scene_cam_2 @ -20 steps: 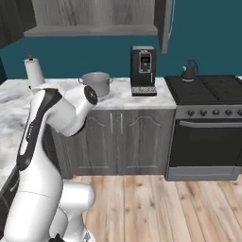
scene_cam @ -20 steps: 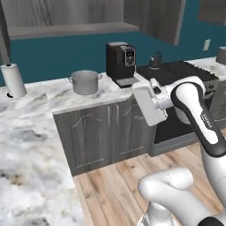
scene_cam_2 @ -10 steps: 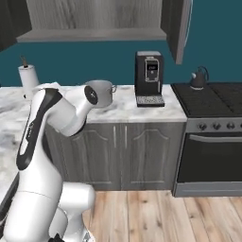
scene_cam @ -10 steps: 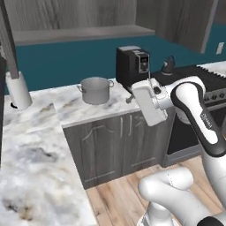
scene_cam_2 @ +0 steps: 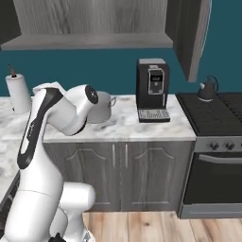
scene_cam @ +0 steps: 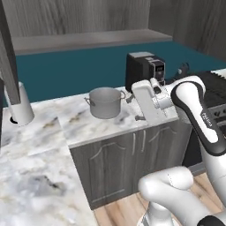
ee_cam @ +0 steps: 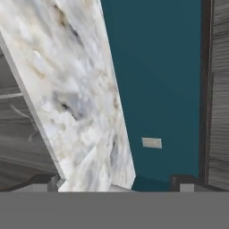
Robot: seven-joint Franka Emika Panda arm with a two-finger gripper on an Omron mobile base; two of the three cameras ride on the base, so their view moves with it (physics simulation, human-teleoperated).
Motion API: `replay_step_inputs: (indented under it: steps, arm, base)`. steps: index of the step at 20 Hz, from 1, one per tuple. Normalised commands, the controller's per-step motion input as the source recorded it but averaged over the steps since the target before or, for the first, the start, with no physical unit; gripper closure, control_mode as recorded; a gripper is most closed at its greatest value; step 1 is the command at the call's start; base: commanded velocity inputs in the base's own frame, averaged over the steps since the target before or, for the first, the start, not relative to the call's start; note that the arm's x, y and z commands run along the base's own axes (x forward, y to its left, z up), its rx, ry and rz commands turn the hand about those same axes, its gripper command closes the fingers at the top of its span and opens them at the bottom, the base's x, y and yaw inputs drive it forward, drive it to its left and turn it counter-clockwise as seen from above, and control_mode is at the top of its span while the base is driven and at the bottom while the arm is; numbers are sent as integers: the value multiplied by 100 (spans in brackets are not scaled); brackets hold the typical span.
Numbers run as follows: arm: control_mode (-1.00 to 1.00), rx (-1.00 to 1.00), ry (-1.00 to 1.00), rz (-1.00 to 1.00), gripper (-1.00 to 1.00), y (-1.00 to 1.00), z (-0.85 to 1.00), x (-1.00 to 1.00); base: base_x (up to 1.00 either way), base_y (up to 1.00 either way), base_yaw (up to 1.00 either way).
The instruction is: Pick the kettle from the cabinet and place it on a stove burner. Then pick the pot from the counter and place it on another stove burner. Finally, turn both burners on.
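Gripper: the gripper (ee_cam: 114, 181) hangs empty with its jaws spread wide, two dark fingertips (ee_cam: 42, 181) apart, rolled sideways at the edge of the surface (scene_cam: 79, 121).
Pot: the pot (scene_cam: 106, 102), a wide grey metal stockpot with two small loop handles and no lid, stands on the surface just beyond the gripper, not touched.
Surface: white marble pattern with grey and brown veining, smooth, over dark grey wood-grain cabinet fronts (scene_cam_2: 125, 172).
Coffee machine: a boxy black coffee machine (scene_cam_2: 152, 90) stands past the pot, towards the stove.
Kettle: the kettle (scene_cam_2: 208, 89), small, dark and rounded with a looping handle, already sits on a stove burner (scene_cam_2: 215, 105), well beyond the gripper.
Cabinet: the wide grey shelf (scene_cam_2: 85, 41) is high above the gripper.
Risk: the pot looks smooth and heavy; a grasp on its thin rim could slip or tip it, and a swing towards the stove could strike the coffee machine.
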Motion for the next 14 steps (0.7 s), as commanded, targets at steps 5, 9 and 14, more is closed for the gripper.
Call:
replay_step_inputs:
  steps: [5, 9, 14]
  arm:
    - [100, 0, 0, 0, -100, 0, 0, 0]
    - [100, 0, 0, 0, -100, 0, 0, 0]
    - [100, 0, 0, 0, -100, 0, 0, 0]
  base:
    - [69, 0, 0]
    - [65, 0, 0]
    - [56, 0, 0]
